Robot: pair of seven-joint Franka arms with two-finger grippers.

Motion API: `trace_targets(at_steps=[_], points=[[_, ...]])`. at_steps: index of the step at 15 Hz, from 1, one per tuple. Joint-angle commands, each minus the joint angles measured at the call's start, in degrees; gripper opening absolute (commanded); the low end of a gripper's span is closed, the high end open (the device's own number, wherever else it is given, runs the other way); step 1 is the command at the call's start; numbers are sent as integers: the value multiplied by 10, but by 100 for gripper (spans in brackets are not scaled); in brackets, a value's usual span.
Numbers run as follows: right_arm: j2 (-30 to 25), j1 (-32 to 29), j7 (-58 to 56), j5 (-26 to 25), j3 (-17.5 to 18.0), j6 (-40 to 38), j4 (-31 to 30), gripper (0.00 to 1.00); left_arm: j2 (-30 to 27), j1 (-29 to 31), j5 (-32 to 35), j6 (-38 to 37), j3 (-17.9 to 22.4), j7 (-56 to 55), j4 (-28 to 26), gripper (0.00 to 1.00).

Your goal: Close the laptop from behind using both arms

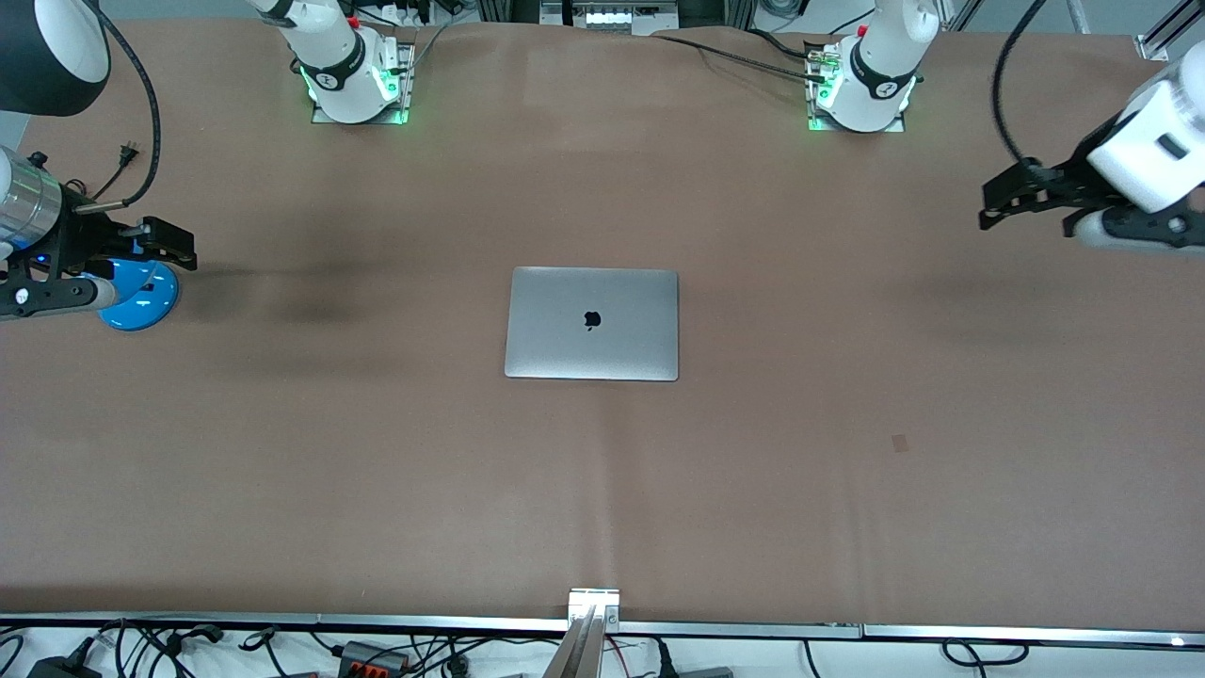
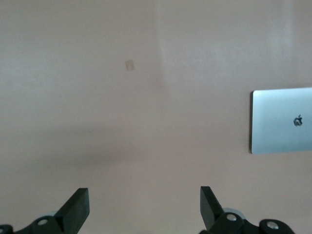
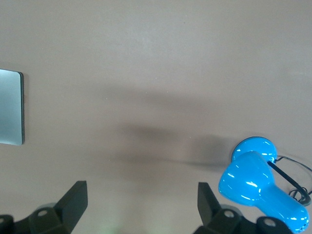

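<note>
Both arms hang raised and wide apart, one at each end of the desk. The left claw [image 1: 1000, 200] has its fingers spread, holding nothing. The right claw [image 1: 169, 243] is likewise spread and holds nothing.

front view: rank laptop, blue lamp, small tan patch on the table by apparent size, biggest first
1. laptop, lid shut, flat mid-table.
2. blue lamp, partly covered by the right gripper, so its full extent is unsure.
3. tan patch, by far the smallest.

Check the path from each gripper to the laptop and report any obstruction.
Nothing visible blocks either path. The laptop lies shut mid-table; bare table separates it from the left gripper and right gripper, both open.
</note>
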Motion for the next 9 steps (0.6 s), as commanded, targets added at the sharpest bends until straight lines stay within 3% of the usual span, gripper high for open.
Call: trace_targets(at_steps=[1,4,9], points=[[-62,-37,-7,-6,27,-5,-59,100,-28,-15,10,16,5,3,-39,100],[-114,-74,-11,-3,58,72,-134,100,-20,-17,27,2,0,-3,-23,100],[-138,-94,0,0,71,106,-158,100,-19,-17,57,-9,-20,-4,-17,100]])
